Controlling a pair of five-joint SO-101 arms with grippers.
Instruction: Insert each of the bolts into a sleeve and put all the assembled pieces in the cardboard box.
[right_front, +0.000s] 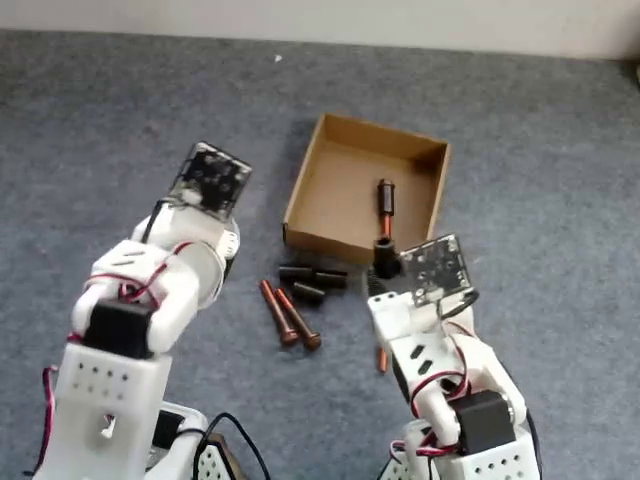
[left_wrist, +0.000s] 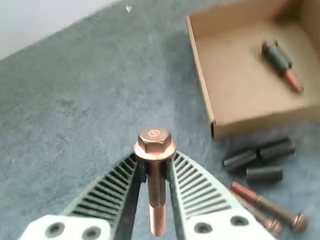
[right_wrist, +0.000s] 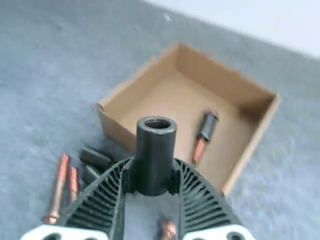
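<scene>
While both arms sit short of the box, each is loaded with one half of a pair. Left gripper (left_wrist: 155, 160) is closed down on a bolt (left_wrist: 155, 145), pinching just under the hex head; the shank runs back along the gap between the fingers. I can't tell how much of its tip is free, and that matters for mating.

Mid-table stock, just in front of the box: two loose bolts (right_front: 290, 313) lie side by side, with loose sleeves (right_front: 312, 278) bunched next to them. That puts them within reach of either arm.

The box (right_front: 320, 240) holds one assembled piece (right_front: 385, 205), so my read is one done, several to go.

Right gripper (right_wrist: 152, 172) is clamped on a sleeve (right_wrist: 155, 150), gripped low on the body with the open bore facing away from the wrist. Presumably that keeps the hole clear for the bolt. One more bolt (right_front: 381, 357) lies on the table beside the right arm.

Likely next: line the shank up with the bore.
</scene>
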